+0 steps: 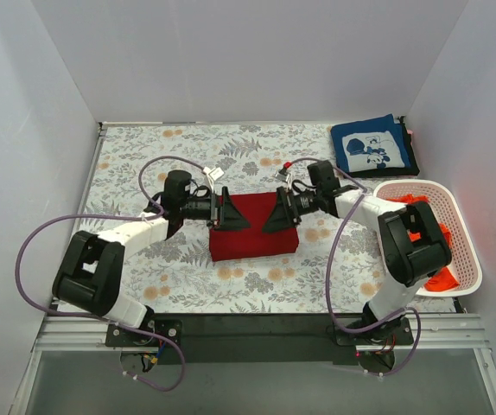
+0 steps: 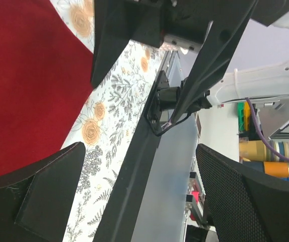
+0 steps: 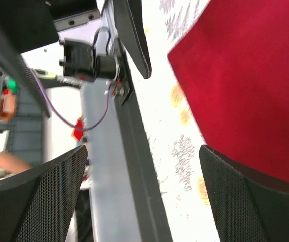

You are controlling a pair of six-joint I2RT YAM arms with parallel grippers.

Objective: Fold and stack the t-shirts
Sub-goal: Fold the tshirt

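A dark red t-shirt (image 1: 252,229) lies folded into a rectangle at the middle of the table. My left gripper (image 1: 229,213) hovers at its left edge and my right gripper (image 1: 281,213) at its right edge, the two facing each other. Both are open with nothing between the fingers. In the left wrist view the red cloth (image 2: 23,85) lies beside one finger (image 2: 49,196). In the right wrist view it (image 3: 250,75) reaches under one finger (image 3: 258,201). A navy t-shirt (image 1: 374,147) with white print lies folded at the back right. An orange-red t-shirt (image 1: 442,278) is bunched in the basket.
A white perforated basket (image 1: 467,251) stands at the right edge, close to the right arm. The floral table cloth (image 1: 144,156) covers the table. White walls close in the left, back and right sides. A black rail (image 1: 257,327) runs along the near edge.
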